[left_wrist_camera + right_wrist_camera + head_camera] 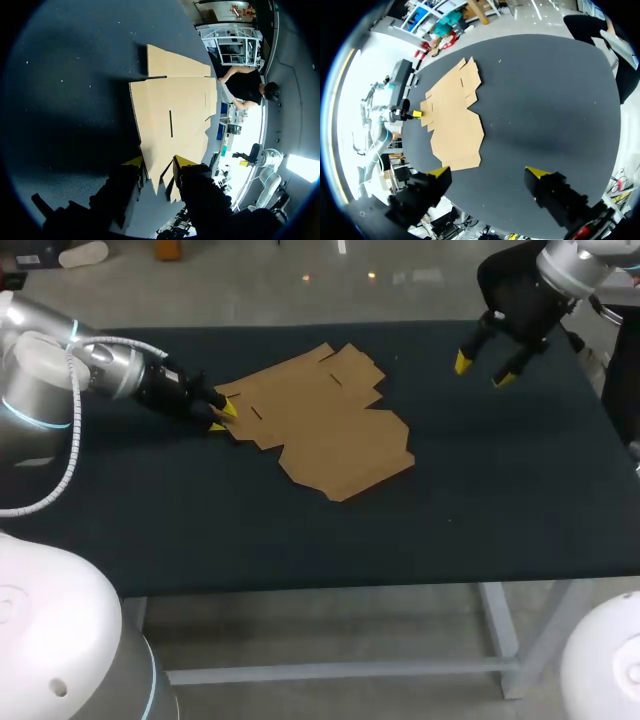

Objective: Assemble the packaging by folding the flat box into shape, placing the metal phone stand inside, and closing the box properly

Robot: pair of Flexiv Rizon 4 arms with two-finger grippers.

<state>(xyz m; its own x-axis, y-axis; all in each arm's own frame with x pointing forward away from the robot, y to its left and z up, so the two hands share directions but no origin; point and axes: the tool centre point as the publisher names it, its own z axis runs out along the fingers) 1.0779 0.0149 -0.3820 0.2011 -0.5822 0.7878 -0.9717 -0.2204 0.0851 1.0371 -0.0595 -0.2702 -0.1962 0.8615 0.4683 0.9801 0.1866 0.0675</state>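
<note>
The flat brown cardboard box [325, 420] lies unfolded on the black table [500, 500], a little left of the middle. My left gripper [221, 416] is at the sheet's left edge. In the left wrist view that edge [159, 165] runs in between the two yellow tips; the left gripper [158, 162] still shows a gap and stands open around the thin sheet. My right gripper [481, 370] hangs open above the table's far right, well clear of the box [455, 120]. In its own view the right gripper [487, 175] holds nothing. No metal phone stand is in view.
Bare black tabletop surrounds the box on the near side and the right. The table's front edge [330, 585] runs across below the sheet.
</note>
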